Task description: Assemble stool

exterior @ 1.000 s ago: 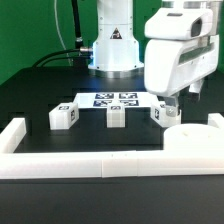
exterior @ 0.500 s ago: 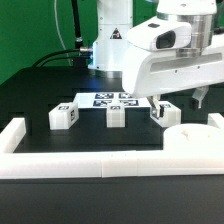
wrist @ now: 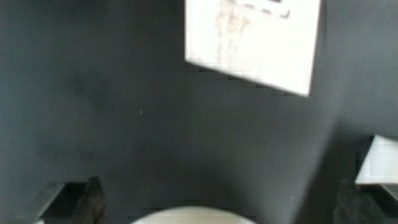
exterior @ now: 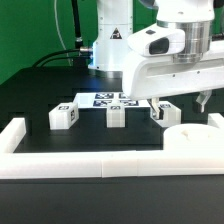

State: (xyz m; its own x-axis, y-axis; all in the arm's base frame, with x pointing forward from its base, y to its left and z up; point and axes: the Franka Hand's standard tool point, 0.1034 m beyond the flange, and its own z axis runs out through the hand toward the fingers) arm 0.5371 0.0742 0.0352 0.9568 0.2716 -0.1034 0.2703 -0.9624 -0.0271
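The seat (exterior: 188,140) lies flat on the black table (exterior: 50,95), and its rounded edge also shows in the wrist view. Three legs stand in a row beyond the seat, running off toward the exterior view's left. The nearest leg (exterior: 157,113) is just beside the seat and partly hidden behind my hand. The middle leg (exterior: 116,116) stands apart from the seat, and the farthest leg (exterior: 64,116) is well apart from it. My gripper (exterior: 183,103) hangs above the seat's far edge, clear of the table. In the wrist view my fingers (wrist: 75,200) stand wide apart with nothing between them, so I hold nothing. The marker board (exterior: 112,100) lies flat behind the middle leg, farther from the seat than the row. The white rail (exterior: 80,163) runs along the table's front edge, and the seat sits touching or just beside its inner side.
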